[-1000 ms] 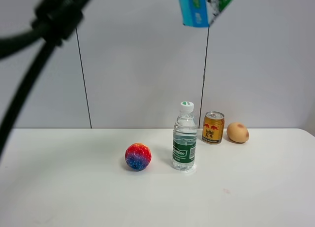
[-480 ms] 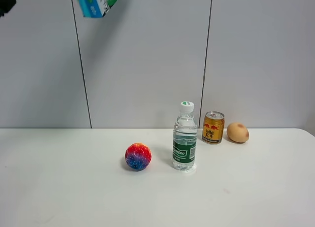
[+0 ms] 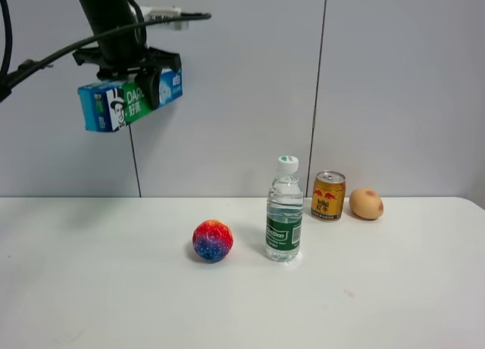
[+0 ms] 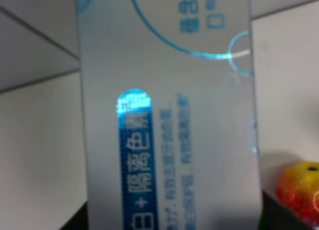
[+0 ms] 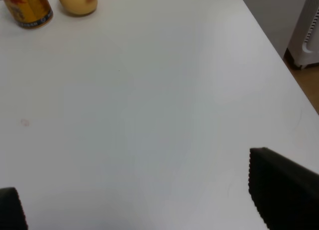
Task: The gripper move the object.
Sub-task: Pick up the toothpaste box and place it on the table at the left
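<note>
The light blue and green carton (image 3: 129, 101) hangs lengthwise in the air at the upper left, high above the table (image 3: 91, 288). My left gripper (image 3: 148, 82), a black claw on a dark arm with cables, is shut on it from above. In the left wrist view the carton's pale printed face (image 4: 169, 115) fills most of the frame. My right gripper (image 5: 144, 210) is open and empty over bare table, with only its two dark fingertips (image 5: 284, 190) showing; it is out of the exterior view.
A clear water bottle (image 3: 284, 213) stands mid-table with a multicoloured ball (image 3: 212, 241) to its left. A gold can (image 3: 329, 197) and a tan egg-shaped thing (image 3: 366, 204) stand at the back right. The table's right edge (image 5: 279, 55) is near the right gripper.
The carton has swung from the top right across to the upper left and come down. The left gripper now shows, the arm only in part. The table objects have not moved.
</note>
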You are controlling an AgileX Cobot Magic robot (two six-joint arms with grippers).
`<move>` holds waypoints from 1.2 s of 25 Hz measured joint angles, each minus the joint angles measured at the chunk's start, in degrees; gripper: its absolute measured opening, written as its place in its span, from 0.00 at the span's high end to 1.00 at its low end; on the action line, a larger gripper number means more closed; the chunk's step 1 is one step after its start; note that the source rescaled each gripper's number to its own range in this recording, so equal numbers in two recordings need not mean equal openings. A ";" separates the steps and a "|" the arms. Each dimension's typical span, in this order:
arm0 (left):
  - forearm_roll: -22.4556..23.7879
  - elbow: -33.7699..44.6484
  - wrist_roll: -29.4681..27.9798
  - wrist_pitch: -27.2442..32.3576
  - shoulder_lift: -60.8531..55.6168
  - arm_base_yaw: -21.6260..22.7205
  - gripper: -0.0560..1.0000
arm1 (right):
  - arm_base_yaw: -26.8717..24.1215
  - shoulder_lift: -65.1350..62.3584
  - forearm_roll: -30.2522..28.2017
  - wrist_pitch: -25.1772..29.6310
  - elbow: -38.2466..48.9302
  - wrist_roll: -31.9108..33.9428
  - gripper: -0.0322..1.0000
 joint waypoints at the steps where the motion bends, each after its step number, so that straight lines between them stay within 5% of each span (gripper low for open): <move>1: -0.06 2.42 -1.27 -0.05 0.00 0.46 0.94 | 0.00 0.00 0.00 0.00 0.00 0.00 0.00; 9: 0.86 20.81 -12.76 -8.81 0.00 3.43 0.94 | 0.00 0.00 0.00 0.00 0.00 0.00 0.00; 23: -0.02 43.26 -18.46 -32.95 0.00 3.24 0.94 | 0.00 0.00 0.00 0.00 0.00 0.00 0.00; 30: -0.16 45.48 -14.57 -36.87 0.00 1.80 0.94 | 0.00 0.00 0.00 0.00 0.00 0.00 0.00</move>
